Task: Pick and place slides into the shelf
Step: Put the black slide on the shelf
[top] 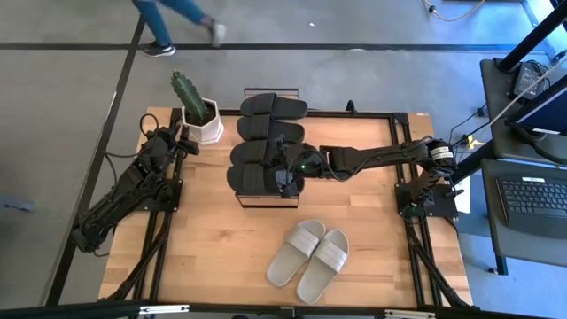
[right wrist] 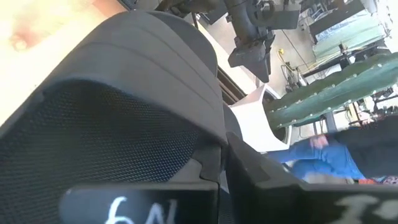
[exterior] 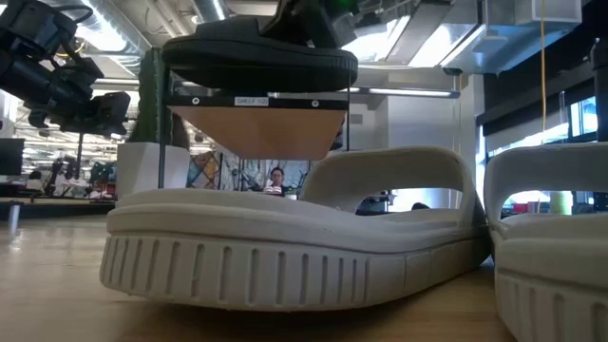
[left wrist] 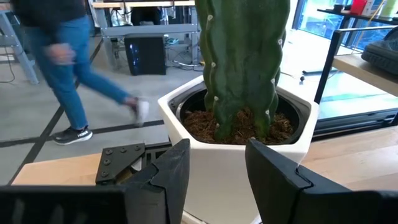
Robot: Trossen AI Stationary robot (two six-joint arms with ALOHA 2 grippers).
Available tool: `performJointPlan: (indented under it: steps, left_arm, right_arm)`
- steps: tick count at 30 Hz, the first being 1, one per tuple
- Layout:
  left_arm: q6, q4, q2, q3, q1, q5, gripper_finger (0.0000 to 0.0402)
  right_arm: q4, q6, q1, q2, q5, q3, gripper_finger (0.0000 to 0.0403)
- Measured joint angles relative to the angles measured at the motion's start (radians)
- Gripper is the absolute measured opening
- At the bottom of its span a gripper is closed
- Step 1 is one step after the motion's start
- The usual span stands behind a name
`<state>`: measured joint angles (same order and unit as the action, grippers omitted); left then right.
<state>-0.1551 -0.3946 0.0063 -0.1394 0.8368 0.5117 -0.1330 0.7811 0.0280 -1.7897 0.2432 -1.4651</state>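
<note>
Black foam slides point(top: 266, 142), 4 of them, lie side by side on the shelf point(top: 266, 197) near the table's far edge, long axes running left-right across the table point(top: 221, 248); smooth wide straps, mesh-textured lining seen in the right wrist view. Shelf: light wood plank top, dark frame, rectangular. Grey-beige slides point(top: 310, 252), 2, rounded w/ ribbed sole edges, sit on bare plank toward the near edge, long axes diagonal. Right gripper point(top: 288, 177) is at the nearest black slide's strap, fingers clenched; can't tell if it pinches the strap. Left gripper point(left wrist: 214, 171) released, beside white faceted pot point(top: 205, 124) w/ 1 ribbed green cactus point(top: 188, 93) at far-left corner. Person point(left wrist: 68, 56) walking beyond the table
</note>
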Motion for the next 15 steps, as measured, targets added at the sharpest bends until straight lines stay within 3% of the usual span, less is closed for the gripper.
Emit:
performJointPlan:
  steps: [15]
  left_arm:
    - [0.000, 0.000, 0.000, 0.000, 0.000, 0.000, 0.0147]
  right_arm:
    - [0.009, 0.089, -0.001, 0.000, -0.002, 0.001, 0.0010]
